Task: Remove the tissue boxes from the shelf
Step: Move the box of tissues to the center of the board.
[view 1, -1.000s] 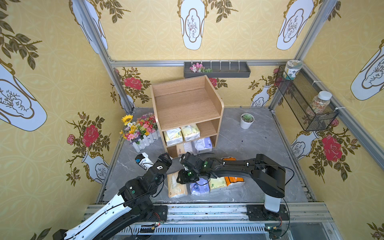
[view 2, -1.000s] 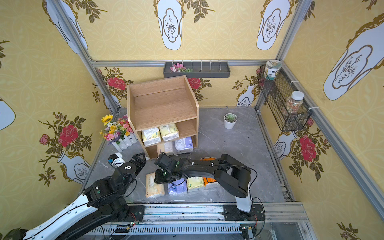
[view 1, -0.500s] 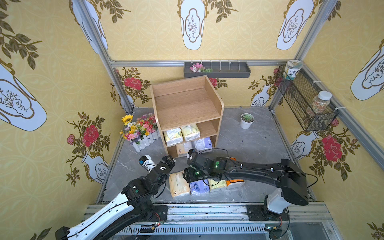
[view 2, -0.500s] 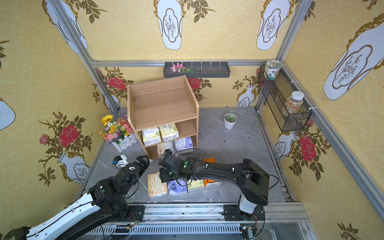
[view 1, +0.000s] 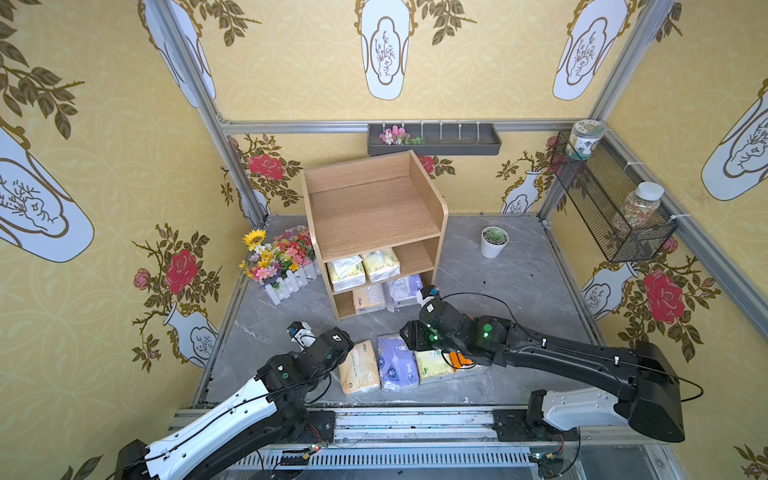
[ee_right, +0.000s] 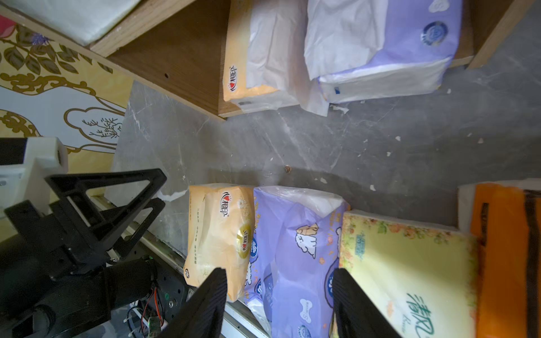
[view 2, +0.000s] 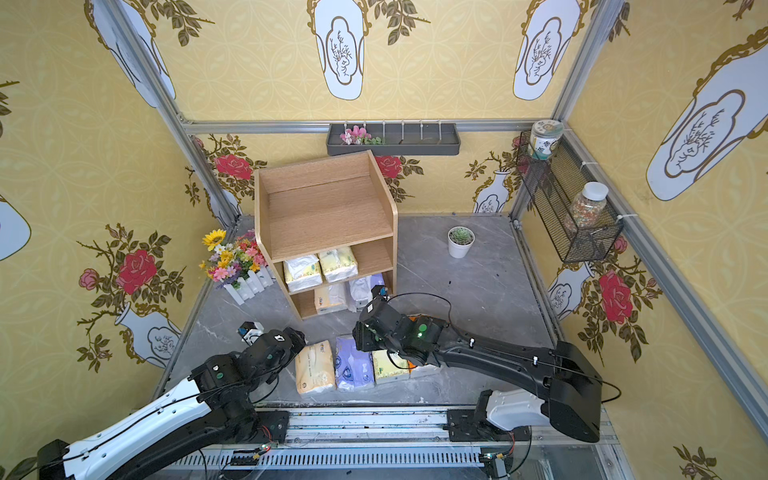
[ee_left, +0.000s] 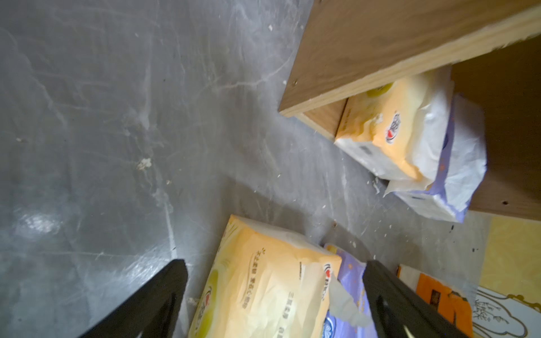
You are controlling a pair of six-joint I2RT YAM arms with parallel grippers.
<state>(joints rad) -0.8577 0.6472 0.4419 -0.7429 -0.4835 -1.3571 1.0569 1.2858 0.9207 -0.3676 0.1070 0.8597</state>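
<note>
The left arm (view 1: 232,411) extends forward from its base, wrist pitched downward. The left gripper (ee_left: 275,263) has its jaws spread fully, with nothing clamped. The right arm (view 1: 582,357) reaches across toward the left arm. The right gripper (ee_right: 279,272) points downward, jaws parted, gripping nothing.

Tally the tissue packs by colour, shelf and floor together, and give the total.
Orange pack: 1
Lavender packs: 2
Pale yellow or cream packs: 5
Total: 8
</note>
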